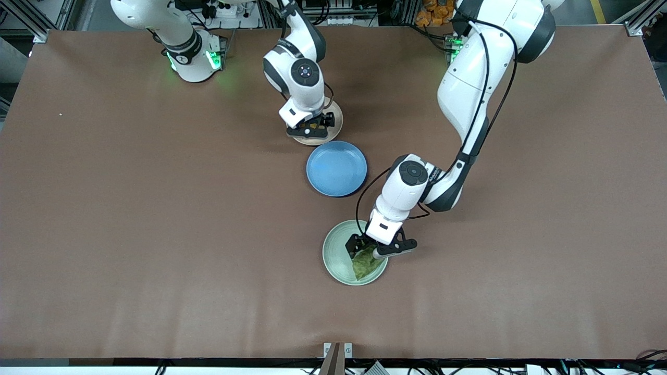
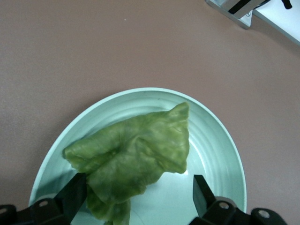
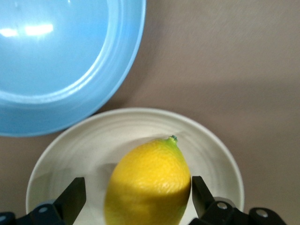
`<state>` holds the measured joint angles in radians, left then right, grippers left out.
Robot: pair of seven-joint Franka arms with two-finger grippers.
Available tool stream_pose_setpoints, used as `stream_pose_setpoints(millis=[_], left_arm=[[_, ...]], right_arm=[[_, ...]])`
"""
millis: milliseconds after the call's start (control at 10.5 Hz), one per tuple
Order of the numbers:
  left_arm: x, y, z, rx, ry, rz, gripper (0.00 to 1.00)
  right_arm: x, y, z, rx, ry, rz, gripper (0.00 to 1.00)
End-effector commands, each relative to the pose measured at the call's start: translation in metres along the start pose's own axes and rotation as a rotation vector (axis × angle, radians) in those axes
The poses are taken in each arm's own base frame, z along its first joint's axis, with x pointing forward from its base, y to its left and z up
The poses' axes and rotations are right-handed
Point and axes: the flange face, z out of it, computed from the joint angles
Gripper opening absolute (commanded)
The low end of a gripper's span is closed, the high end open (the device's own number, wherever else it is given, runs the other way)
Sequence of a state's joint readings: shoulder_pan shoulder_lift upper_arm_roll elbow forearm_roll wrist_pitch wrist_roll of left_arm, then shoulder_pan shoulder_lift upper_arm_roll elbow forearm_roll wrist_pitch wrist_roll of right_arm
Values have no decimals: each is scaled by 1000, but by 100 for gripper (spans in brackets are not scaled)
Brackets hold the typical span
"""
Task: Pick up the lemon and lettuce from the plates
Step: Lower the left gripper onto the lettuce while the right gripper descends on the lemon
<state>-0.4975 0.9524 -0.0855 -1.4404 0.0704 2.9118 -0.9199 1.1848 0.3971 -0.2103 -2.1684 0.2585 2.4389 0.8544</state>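
Note:
The green lettuce (image 2: 136, 154) lies on the pale mint plate (image 2: 220, 154), which sits nearest the front camera (image 1: 336, 250). My left gripper (image 2: 138, 197) is low over this plate, open, one finger on each side of the leaf's lower part. In the front view the leaf (image 1: 366, 264) shows just below the left gripper (image 1: 372, 250). The yellow lemon (image 3: 150, 183) sits on the beige plate (image 3: 75, 150). My right gripper (image 3: 138, 194) is open with the lemon between its fingers, one finger close against it. In the front view the right gripper (image 1: 312, 126) covers most of the beige plate (image 1: 336, 112).
An empty blue plate (image 1: 336, 168) lies between the two task plates, close to the beige one; it also shows in the right wrist view (image 3: 61, 56). Brown table (image 1: 156, 208) stretches wide toward both ends.

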Motion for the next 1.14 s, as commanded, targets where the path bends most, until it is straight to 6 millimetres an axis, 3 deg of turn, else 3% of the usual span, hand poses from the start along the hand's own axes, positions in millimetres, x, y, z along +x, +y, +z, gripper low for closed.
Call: stream_pose_setpoints(millis=[0, 95, 190, 284, 569, 759, 853, 948, 1043], left_arm=[[-3, -3, 13, -17, 25, -53, 100], [-4, -3, 14, -20, 27, -61, 100], [-3, -5, 14, -19, 26, -76, 100], [-4, -5, 15, -18, 25, -78, 100], [-5, -9, 18, -12, 22, -93, 100], [-3, -10, 18, -10, 25, -95, 100], [0, -13, 18, -5, 32, -98, 74], [0, -13, 18, -5, 32, -115, 32], [-1, -12, 18, -5, 31, -117, 9]], right_arm=[[-12, -3, 24, 0, 21, 24, 100], [-12, -3, 25, -4, 20, 18, 79], [-11, -2, 24, -5, 17, 16, 51], [-9, -1, 21, -4, 16, 17, 37], [-2, 3, 14, -24, -11, 18, 17], [19, 3, -14, -43, -64, 11, 16], [35, 7, -29, -45, -86, 13, 16], [57, 14, -48, -41, -109, -1, 16], [79, 22, -67, -31, -125, -9, 16]])
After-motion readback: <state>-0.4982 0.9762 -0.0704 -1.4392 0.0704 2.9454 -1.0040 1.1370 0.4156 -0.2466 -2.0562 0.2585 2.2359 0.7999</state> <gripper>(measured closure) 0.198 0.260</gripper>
